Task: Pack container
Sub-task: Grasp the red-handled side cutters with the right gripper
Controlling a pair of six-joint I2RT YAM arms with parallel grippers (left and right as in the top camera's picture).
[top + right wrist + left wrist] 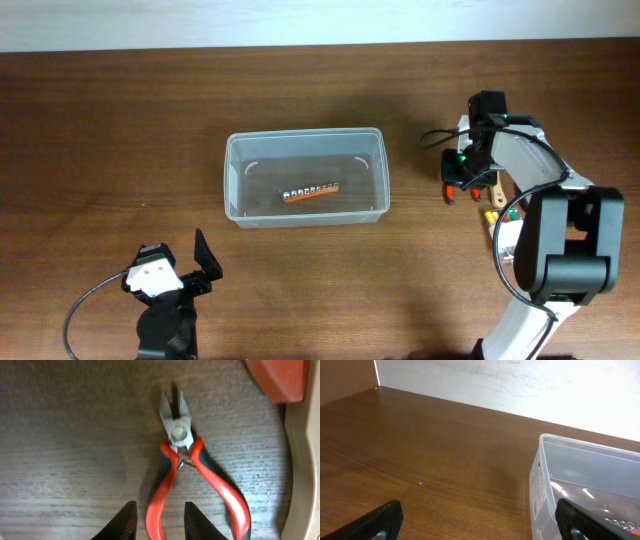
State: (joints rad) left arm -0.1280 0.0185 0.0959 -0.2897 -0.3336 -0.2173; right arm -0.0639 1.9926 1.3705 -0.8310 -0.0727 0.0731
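The container (232,180) is a large clear plastic tub at the table's middle. It holds an orange strip of bits (311,192). Its corner also shows in the left wrist view (545,485). My left gripper (178,262) is open and empty, raised near the front edge, left of the tub; its fingers (480,522) frame bare table. Red-handled cutters (180,435) lie flat on the table right of the tub (451,190). My right gripper (462,178) is directly over them, its open fingers (160,520) straddling the left handle without closing on it.
Next to the cutters lie a wooden-handled tool (494,188), a small yellow item (490,214) and a white case (508,235) beside the right arm's base. In the right wrist view, an orange-red object (280,377) and a beige edge (302,460) lie right of the cutters.
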